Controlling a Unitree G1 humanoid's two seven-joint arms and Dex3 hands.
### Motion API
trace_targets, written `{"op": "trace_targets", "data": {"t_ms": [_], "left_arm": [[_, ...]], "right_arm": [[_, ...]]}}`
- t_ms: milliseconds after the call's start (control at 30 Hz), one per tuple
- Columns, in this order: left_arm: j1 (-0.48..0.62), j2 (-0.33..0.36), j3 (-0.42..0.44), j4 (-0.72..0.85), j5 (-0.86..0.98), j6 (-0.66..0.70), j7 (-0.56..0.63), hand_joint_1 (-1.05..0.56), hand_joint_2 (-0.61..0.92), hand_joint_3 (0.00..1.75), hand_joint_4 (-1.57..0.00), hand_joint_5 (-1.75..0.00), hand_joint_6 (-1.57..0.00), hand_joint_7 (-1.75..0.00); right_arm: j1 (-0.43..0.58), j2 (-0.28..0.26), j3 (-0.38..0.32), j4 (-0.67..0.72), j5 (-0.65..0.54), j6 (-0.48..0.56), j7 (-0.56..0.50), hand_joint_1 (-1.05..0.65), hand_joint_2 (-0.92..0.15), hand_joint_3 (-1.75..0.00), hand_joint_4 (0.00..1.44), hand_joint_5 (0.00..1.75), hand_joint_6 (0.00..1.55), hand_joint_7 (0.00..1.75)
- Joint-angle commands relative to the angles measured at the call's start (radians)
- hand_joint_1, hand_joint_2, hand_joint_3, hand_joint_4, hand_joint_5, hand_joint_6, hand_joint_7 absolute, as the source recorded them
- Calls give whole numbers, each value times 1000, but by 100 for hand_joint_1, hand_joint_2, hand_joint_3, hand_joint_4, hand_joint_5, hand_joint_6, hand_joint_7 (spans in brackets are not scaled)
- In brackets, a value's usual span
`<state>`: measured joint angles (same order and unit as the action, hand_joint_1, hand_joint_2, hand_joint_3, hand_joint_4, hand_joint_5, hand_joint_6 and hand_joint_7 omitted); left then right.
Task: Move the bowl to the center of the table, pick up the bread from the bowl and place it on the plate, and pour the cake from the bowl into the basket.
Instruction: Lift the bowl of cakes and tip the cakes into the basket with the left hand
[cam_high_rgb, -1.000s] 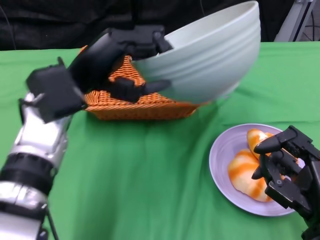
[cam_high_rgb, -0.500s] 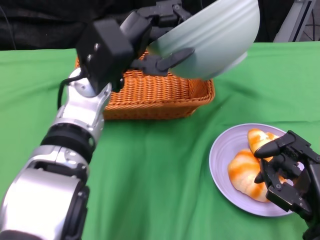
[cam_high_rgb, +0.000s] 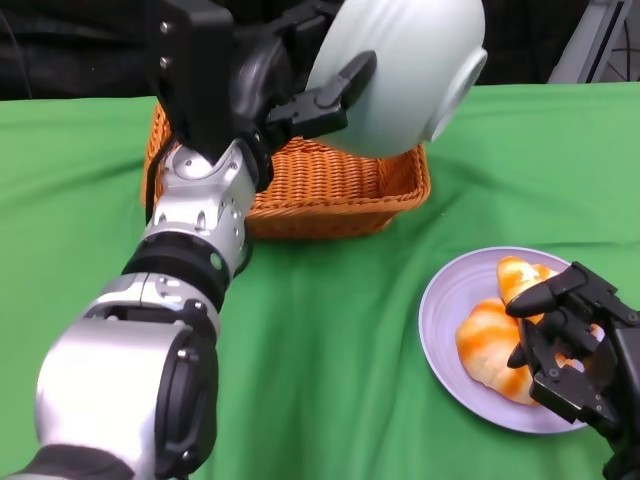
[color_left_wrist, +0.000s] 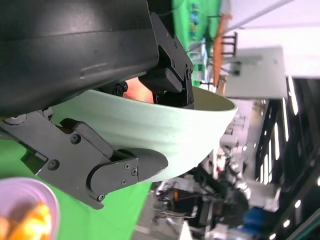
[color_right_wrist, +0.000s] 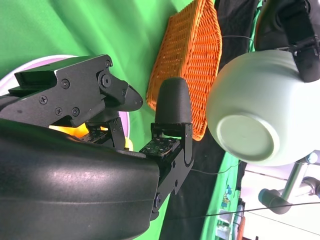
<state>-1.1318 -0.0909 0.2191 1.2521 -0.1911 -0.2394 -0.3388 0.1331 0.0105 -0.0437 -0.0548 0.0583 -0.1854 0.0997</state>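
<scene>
No readable text, label, brand, number or sign anywhere: none on bowl, basket, plate or either hand, none in blurred background at right of left wrist view.

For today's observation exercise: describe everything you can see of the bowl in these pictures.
The bowl is pale green, smooth and glossy-looking, with faint ridges around its outside and a round foot ring. The left hand grips its rim, fingers inside and outside. It is lifted and tipped steeply above the orange wicker basket, base turned toward the camera, touching nothing else.
</scene>
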Motion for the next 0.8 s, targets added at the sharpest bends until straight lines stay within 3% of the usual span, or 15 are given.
{"op": "trace_targets", "data": {"t_ms": [33,300,433,500,633,733,800], "left_arm": [[-64,-6,78,14,-77,85,3,-15,57,110,-81,-173,-76,-144],[-86,-19,266,41,-250,295,25,-11,62,118,-84,-175,-75,-154],[-93,-26,352,44,-334,380,63,-13,65,106,-85,-175,-78,-152],[-95,-27,408,48,-393,428,79,-17,70,97,-82,-175,-64,-166],[-97,-24,480,50,-466,474,110,-20,71,88,-79,-175,-58,-172],[-102,-24,524,48,-511,489,138,-28,88,52,-76,-175,-48,-173],[-109,-26,556,47,-544,488,169,-31,91,45,-75,-175,-44,-173]], "right_arm": [[-3,-13,-6,0,12,-5,5,6,-77,-87,51,175,49,149],[-7,-14,-5,16,4,-4,3,6,-79,-80,52,173,48,148],[-10,-18,-5,26,3,-16,8,5,-80,-79,52,173,48,149],[-10,-20,-6,28,2,-17,9,5,-80,-79,53,173,48,149],[-9,-22,-10,31,6,-12,7,5,-80,-79,52,173,48,148],[-10,-25,-8,32,2,-12,6,6,-81,-78,51,173,47,149],[-12,-27,-8,36,4,-15,8,7,-81,-79,51,173,47,150]]}}
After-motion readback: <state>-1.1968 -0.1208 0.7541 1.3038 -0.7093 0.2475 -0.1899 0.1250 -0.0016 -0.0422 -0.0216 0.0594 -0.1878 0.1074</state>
